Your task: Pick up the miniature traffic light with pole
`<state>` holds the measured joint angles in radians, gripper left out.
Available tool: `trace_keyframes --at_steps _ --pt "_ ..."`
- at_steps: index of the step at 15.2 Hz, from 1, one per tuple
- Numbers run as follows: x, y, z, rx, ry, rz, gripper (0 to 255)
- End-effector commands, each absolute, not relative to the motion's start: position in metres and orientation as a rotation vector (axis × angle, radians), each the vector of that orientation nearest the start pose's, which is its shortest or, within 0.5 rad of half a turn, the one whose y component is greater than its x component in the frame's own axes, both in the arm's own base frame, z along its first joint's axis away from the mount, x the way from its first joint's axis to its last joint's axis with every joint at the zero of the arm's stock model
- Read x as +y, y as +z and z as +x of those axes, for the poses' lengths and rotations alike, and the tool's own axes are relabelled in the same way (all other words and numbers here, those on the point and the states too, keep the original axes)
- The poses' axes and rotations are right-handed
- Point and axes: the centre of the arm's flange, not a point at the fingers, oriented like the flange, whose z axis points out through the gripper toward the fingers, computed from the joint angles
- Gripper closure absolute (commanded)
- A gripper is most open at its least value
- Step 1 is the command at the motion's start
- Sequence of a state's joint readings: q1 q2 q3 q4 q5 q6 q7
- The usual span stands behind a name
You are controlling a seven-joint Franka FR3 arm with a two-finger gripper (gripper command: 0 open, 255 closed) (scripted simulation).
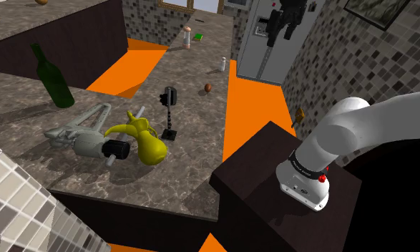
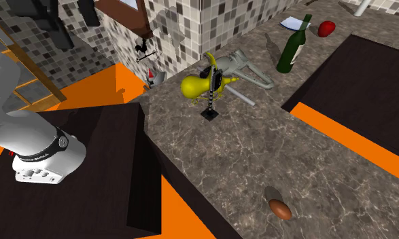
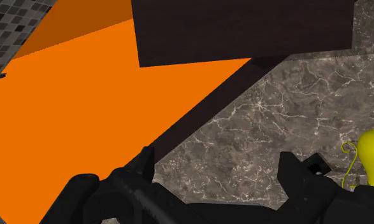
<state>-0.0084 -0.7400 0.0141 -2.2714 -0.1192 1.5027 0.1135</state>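
The miniature traffic light [image 1: 169, 113] is a small black lamp head on a thin pole with a square base, standing upright on the brown marble counter [image 1: 194, 165]. In the second exterior view the traffic light [image 2: 210, 102] stands just in front of a yellow gourd-shaped jug [image 2: 194, 85]. My black gripper [image 1: 280, 33] hangs high above the orange floor, far from the light and well off the counter. In the wrist view the gripper [image 3: 222, 168] is open, its fingers [image 3: 144, 167] wide apart with nothing between them, over the counter's edge.
The yellow jug [image 1: 149, 145] and a grey long-handled tool [image 1: 79, 136] lie close to the light. A green bottle [image 1: 51, 75] stands further along. A small brown object [image 1: 208, 88], a white shaker [image 1: 222, 66] and the dark stand [image 1: 272, 186] border the counter.
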Motion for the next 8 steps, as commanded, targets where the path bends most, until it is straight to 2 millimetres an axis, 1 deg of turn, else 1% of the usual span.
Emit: trace_keyframes --at_steps 1,8 --pt "-0.010 0.611 0.313 0.193 0.035 -3.266 0" --pt "0.008 0.565 0.395 -0.127 0.099 -3.263 0"
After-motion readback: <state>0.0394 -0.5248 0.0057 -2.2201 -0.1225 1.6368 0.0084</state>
